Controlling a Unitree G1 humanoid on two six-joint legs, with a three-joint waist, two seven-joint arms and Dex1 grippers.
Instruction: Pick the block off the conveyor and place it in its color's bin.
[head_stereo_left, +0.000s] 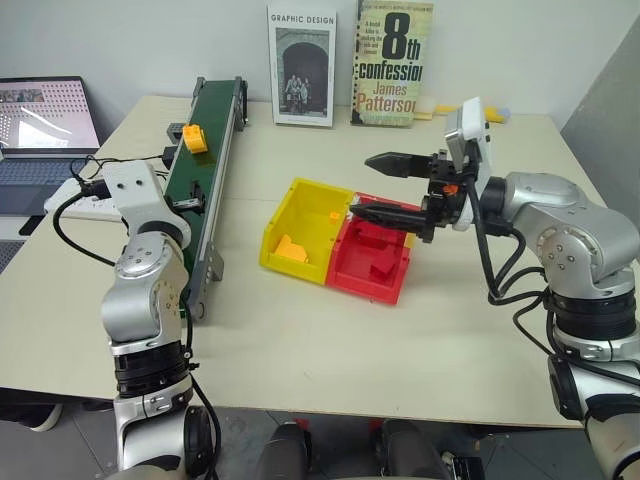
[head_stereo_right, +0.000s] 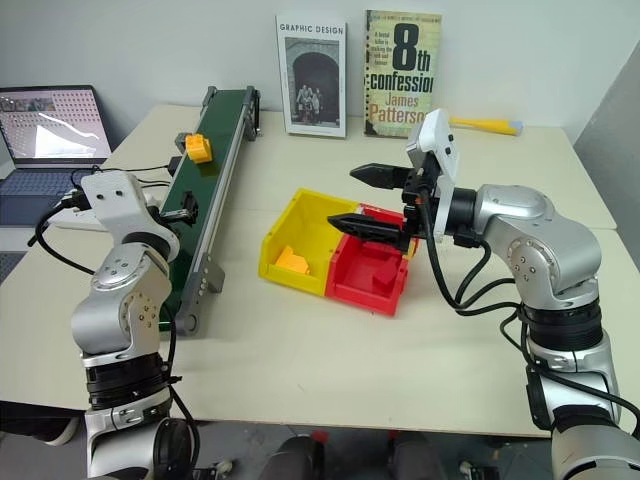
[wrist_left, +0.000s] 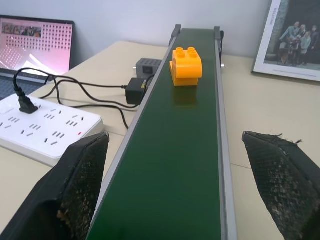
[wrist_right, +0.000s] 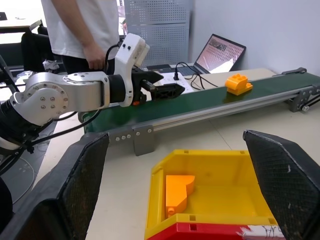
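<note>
The orange-yellow block (head_stereo_left: 194, 137) sits on the dark-green belt of the conveyor (head_stereo_left: 213, 108), in its far half. My left gripper (wrist_left: 175, 141) is open and held low over the near part of the belt, pointing along it at the block (wrist_left: 186, 65), with a clear stretch of belt between them. The yellow bin (head_stereo_left: 306, 212) stands right of the conveyor and holds another orange-yellow piece (head_stereo_left: 292, 250). My right gripper (head_stereo_left: 376, 187) hangs open and empty above the bins, pointing left.
A red bin (head_stereo_left: 375, 268) is joined to the yellow one on its right. Two books (head_stereo_left: 392, 62) lean on the back wall. A laptop (head_stereo_left: 42, 130), a white power strip (wrist_left: 45, 125) and cables lie left of the conveyor. A person (wrist_right: 85, 30) stands to the left of the table.
</note>
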